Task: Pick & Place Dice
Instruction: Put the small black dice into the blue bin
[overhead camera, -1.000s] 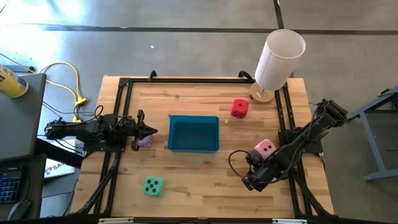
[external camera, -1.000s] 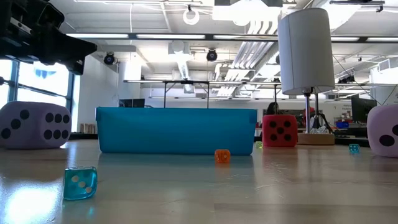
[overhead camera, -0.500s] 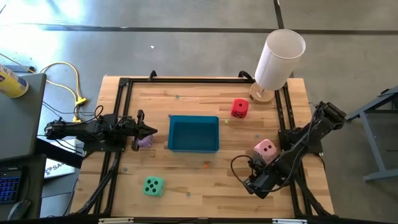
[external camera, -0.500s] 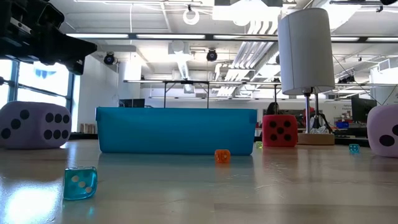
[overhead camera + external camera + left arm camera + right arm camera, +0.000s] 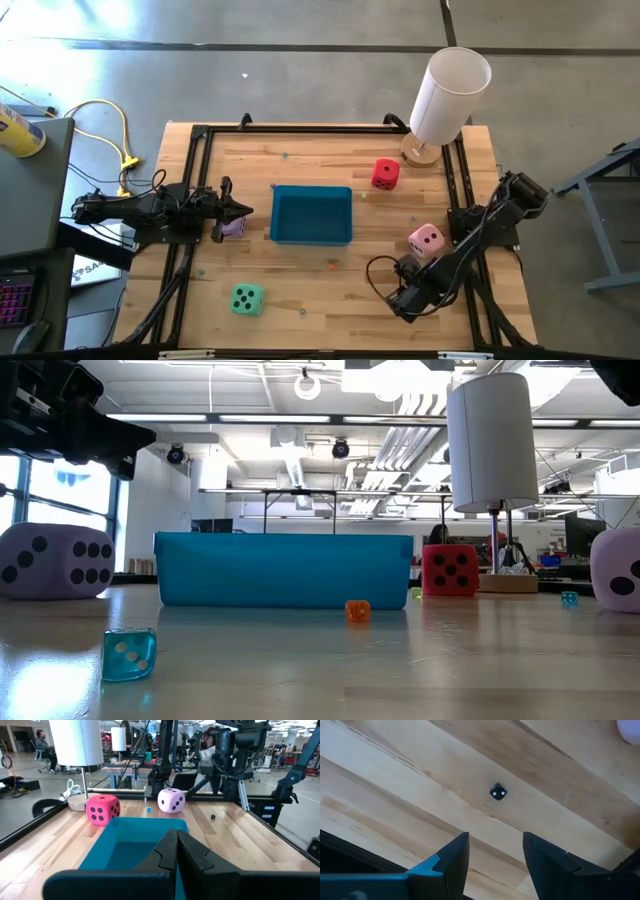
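Four soft dice sit out on my worktop [image 5: 330, 300], none yet in the teal tray [image 5: 311, 215] at its middle. The red die [image 5: 385, 174] lies toward the far edge near the white cylinder [image 5: 448, 93]. The mint die [image 5: 246, 299] is near the front on my left side. The lilac die [image 5: 233, 226] is just beside my left tool [image 5: 243, 210], partly under it. The pink die [image 5: 426, 240] is on my right side.

My right tool [image 5: 492, 855] is the one at work. It hangs low over the front right part of the worktop, pointing down at bare wood, its fingers spread with nothing between them. What matters for my next move is this: the pink die lies just beside that tool, on the far side of it and a little toward the worktop's right edge, not under the fingers. In my right wrist view only a pale sliver of it may show at one corner; straight ahead of the fingers is a tiny black die [image 5: 497, 792], apart from them. My right arm is much the nearer one to the pink die, so I judge it should carry the tool back over it before dropping.

My left tool is pressed together, empty, pointing at the tray.
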Robot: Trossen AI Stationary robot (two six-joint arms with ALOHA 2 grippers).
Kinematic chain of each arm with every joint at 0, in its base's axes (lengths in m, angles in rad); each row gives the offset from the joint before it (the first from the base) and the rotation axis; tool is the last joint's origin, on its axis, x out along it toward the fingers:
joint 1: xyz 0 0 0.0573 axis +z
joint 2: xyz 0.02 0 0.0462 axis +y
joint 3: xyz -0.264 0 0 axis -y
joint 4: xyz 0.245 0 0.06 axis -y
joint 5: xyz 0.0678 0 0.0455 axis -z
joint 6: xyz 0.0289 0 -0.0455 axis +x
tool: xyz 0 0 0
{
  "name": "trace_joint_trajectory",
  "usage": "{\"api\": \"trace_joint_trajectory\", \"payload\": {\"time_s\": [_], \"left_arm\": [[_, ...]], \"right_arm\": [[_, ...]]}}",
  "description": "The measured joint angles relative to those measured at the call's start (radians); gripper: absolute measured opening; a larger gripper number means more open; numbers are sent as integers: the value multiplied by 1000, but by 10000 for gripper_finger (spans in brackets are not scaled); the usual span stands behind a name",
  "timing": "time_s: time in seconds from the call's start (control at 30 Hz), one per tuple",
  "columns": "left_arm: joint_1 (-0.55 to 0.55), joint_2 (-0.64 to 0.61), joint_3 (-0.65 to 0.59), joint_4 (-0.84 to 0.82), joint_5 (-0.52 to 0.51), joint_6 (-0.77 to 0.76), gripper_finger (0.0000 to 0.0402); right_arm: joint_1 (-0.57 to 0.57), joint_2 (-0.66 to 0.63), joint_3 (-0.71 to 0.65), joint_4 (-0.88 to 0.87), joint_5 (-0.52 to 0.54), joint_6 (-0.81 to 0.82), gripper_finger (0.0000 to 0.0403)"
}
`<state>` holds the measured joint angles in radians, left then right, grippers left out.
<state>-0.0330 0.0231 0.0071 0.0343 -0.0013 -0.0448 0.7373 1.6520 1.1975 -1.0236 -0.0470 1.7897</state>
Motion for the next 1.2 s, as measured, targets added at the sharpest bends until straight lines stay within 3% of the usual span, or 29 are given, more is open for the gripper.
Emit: {"api": "trace_joint_trajectory", "payload": {"time_s": [0.5,0.87,1.2], "left_arm": [[0,0,0,0,0,0,1],[0,0,0,-1,0,0,1],[0,0,0,-1,0,0,1]], "right_arm": [[-16,4,-6,7,48,-6,176],[-18,40,-5,23,-6,-5,176],[-18,41,-6,30,17,-6,176]]}}
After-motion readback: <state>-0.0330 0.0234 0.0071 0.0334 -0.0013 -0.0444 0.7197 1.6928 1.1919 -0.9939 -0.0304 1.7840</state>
